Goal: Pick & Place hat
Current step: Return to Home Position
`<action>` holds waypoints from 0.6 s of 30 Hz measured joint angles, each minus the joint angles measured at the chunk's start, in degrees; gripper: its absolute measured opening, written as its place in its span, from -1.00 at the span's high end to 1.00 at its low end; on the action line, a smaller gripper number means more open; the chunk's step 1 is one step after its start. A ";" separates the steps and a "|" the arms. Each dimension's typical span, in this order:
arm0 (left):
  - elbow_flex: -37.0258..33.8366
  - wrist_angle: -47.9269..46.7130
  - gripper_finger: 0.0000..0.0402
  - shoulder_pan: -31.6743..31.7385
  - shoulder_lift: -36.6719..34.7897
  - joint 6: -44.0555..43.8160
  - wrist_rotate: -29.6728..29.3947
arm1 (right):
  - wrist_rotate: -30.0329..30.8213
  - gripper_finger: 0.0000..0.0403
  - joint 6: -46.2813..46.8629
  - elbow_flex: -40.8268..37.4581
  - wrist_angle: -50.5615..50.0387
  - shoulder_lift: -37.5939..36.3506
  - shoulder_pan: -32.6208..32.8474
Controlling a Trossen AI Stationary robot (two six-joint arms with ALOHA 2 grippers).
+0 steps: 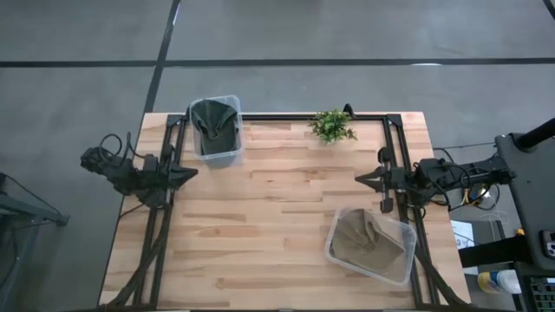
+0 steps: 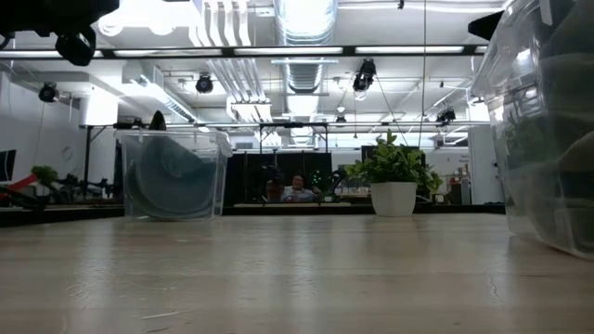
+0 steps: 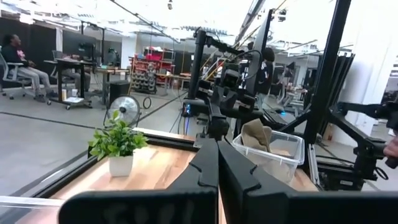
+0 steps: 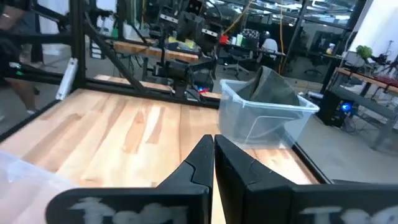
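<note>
Left gripper (image 1: 189, 173) and right gripper (image 1: 361, 178): jaws pressed together. Clear plastic bin (image 4: 267, 126) of black fabric caps (image 4: 268, 87) stands ahead of the right jaws.

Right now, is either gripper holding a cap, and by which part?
Nothing is held. The left gripper and the right gripper are both shut with nothing between their fingers, at opposite sides of the table.

The dark six-joint left arm (image 1: 130, 173) sits at the left side, its two-finger left gripper (image 1: 192, 172) pointing inward, fingers (image 3: 205, 168) pressed together. The dark right arm (image 1: 434, 178) mirrors it opposite, its right gripper (image 1: 360, 178) aimed inward, fingers (image 4: 199, 163) closed tip to tip.
</note>
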 joint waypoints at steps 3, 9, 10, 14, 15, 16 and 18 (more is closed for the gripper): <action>-0.01 0.15 1.00 0.00 -0.02 0.02 -0.04 | -1.89 0.96 0.64 -1.59 0.07 -2.10 -0.04; -0.01 0.12 1.00 0.00 0.00 0.04 -0.04 | -3.24 0.96 0.70 -4.13 0.12 -6.30 -0.13; -0.01 0.11 1.00 0.00 0.00 0.04 -0.03 | -3.22 0.96 0.68 -4.58 0.25 -6.96 -0.25; -0.01 0.11 1.00 0.00 0.00 0.05 -0.06 | -3.07 0.96 0.75 -6.94 0.14 -9.26 -0.80; -0.01 0.12 1.00 0.00 0.00 0.07 -0.06 | -3.10 0.96 0.77 -7.57 0.14 -9.75 -1.04; -0.01 0.11 1.00 0.00 0.00 0.07 -0.06 | -3.05 0.96 0.94 -8.28 0.15 -10.22 -1.20; -0.01 0.12 1.00 0.00 0.00 0.07 -0.06 | -2.95 0.96 1.29 -9.46 0.13 -10.89 -1.55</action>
